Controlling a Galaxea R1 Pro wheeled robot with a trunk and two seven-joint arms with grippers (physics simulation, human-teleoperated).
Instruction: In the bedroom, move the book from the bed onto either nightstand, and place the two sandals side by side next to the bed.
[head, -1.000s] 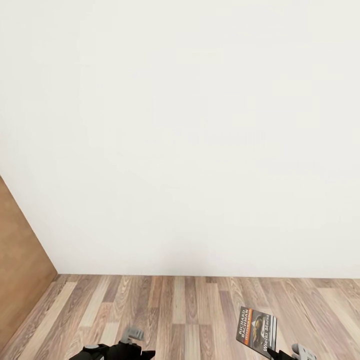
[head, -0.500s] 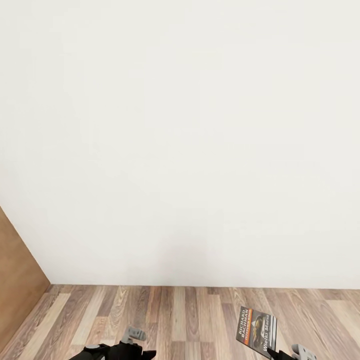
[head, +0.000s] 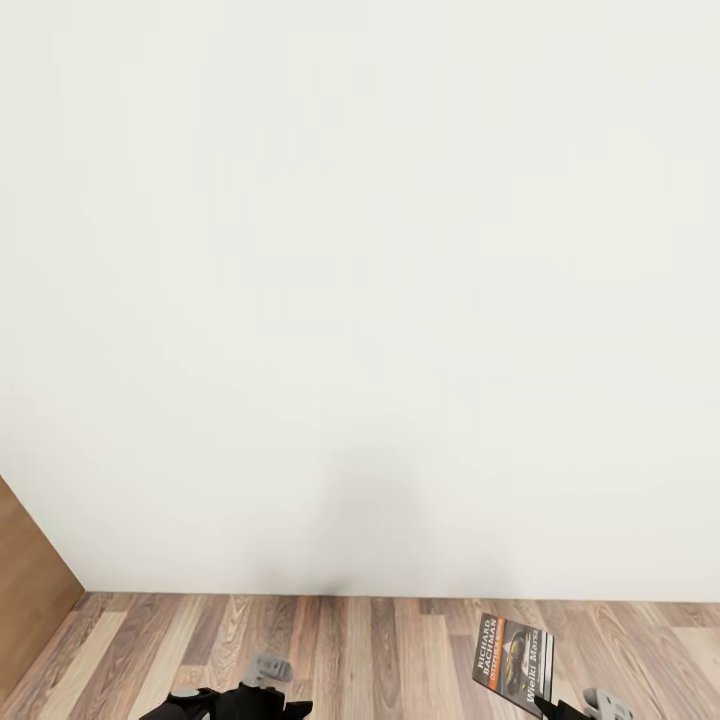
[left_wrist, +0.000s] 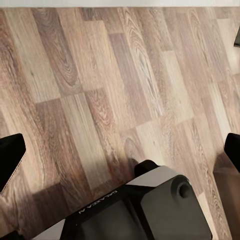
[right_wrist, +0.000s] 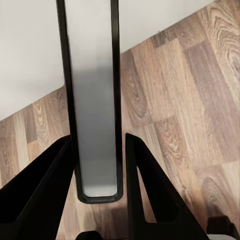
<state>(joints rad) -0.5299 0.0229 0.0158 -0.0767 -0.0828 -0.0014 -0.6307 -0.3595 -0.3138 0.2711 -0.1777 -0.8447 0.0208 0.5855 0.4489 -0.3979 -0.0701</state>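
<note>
While the head camera faces a white wall (head: 360, 280) above plank floor (head: 380, 650), right gripper (right_wrist: 97, 165) clamps the book (head: 513, 660) edge-on, held low right above the floor; left gripper (left_wrist: 120, 150) spread wide, empty; brown door (head: 30, 570) at left.

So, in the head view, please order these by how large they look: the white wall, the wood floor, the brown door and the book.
1. White wall, by far the largest.
2. Wood floor, a strip along the bottom.
3. Brown door, a wedge at the left edge.
4. Book, the smallest, although it is nearest the camera, held in the right gripper.
</note>
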